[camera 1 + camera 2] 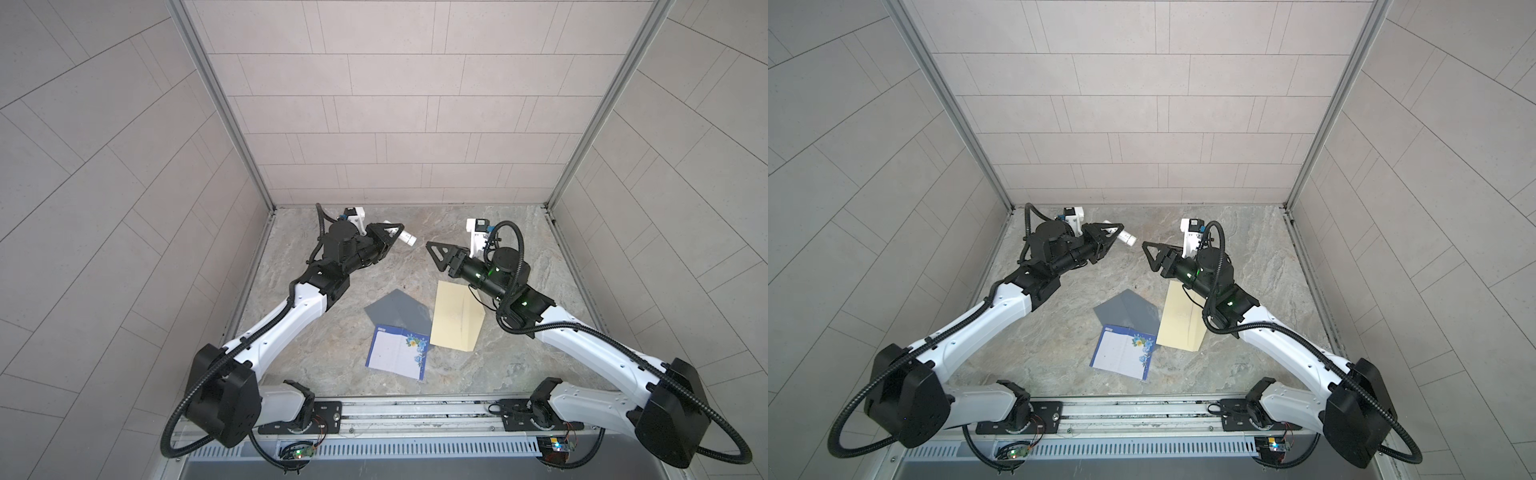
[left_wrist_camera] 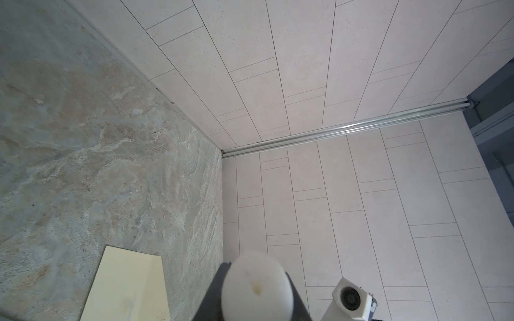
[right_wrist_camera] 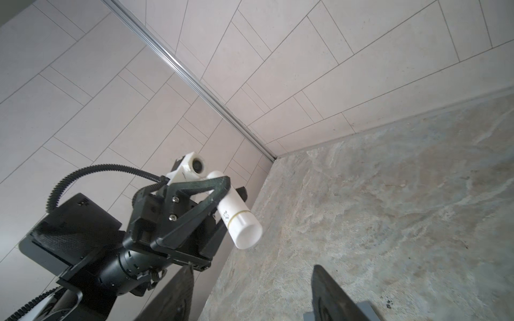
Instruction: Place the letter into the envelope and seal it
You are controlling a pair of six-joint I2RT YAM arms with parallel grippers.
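Top views: I see the letter point(image 1: 397, 351) flat on the table point(image 1: 498, 365), just beside the tan envelope point(image 1: 453, 320). Left wrist: the left gripper point(image 2: 257, 298) clamps a white tube point(image 2: 257, 275). Right wrist: the right gripper point(image 3: 250, 300) is spread wide and holds nothing.

Bare tabletop point(image 1: 511, 374) is free in the back right corner and along the front edge. Three flat papers lie bunched together in the middle: the letter point(image 1: 397, 352), a grey sheet point(image 1: 397, 309) and a cream sheet point(image 1: 453, 318). The right arm point(image 1: 521, 305) hangs over the cream sheet's far end; the left arm point(image 1: 291, 316) spans the left side. Toward the back the left gripper point(image 1: 395, 239), clamping a white tube point(image 1: 407, 238), and the spread right gripper point(image 1: 434, 254) face each other across a gap; walls point(image 1: 407, 145) close three sides
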